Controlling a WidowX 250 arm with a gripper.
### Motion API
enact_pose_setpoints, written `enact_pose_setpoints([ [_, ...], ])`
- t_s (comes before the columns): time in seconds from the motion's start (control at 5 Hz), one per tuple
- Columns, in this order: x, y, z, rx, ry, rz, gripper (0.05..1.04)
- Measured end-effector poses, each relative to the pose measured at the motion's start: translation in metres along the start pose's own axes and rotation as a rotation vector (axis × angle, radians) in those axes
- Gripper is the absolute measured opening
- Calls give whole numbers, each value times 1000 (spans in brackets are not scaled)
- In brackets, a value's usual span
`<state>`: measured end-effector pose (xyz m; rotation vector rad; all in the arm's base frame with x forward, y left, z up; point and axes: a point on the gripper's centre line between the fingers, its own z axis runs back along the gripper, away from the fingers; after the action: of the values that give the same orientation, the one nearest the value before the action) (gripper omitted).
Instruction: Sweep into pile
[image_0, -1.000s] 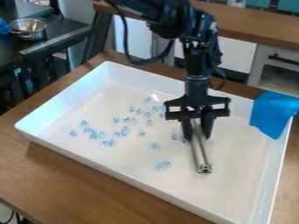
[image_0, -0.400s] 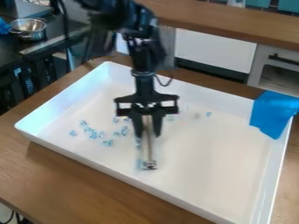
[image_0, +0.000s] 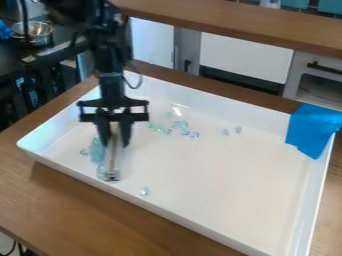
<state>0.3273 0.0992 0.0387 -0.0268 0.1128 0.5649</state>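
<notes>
My gripper (image_0: 115, 140) hangs over the left part of the white tray (image_0: 254, 175), shut on a long metallic bar (image_0: 113, 162) that lies low across the tray floor, its far end near the front wall. Clear bluish pieces (image_0: 97, 150) are bunched along the bar's left side. Several more pieces (image_0: 180, 127) lie behind and to the right of the gripper, near the back middle. Two pieces (image_0: 238, 130) rest further right, and a single piece (image_0: 145, 191) lies by the front wall.
A blue cloth (image_0: 310, 131) drapes over the tray's right back corner. The tray's raised walls surround the pieces on a wooden table (image_0: 60, 192). A metal pot (image_0: 33, 33) stands on the dark counter at the upper left.
My gripper and the bar have moved left across the tray. Pieces from the middle are now gathered beside the bar, while some have scattered to the back, the right and the front wall.
</notes>
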Motion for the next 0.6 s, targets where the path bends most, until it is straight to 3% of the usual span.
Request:
enact_pose_setpoints([
  [0.4,5,51,8,14,9,10,370],
  [0.6,-1,34,18,-37,8,-8,370],
])
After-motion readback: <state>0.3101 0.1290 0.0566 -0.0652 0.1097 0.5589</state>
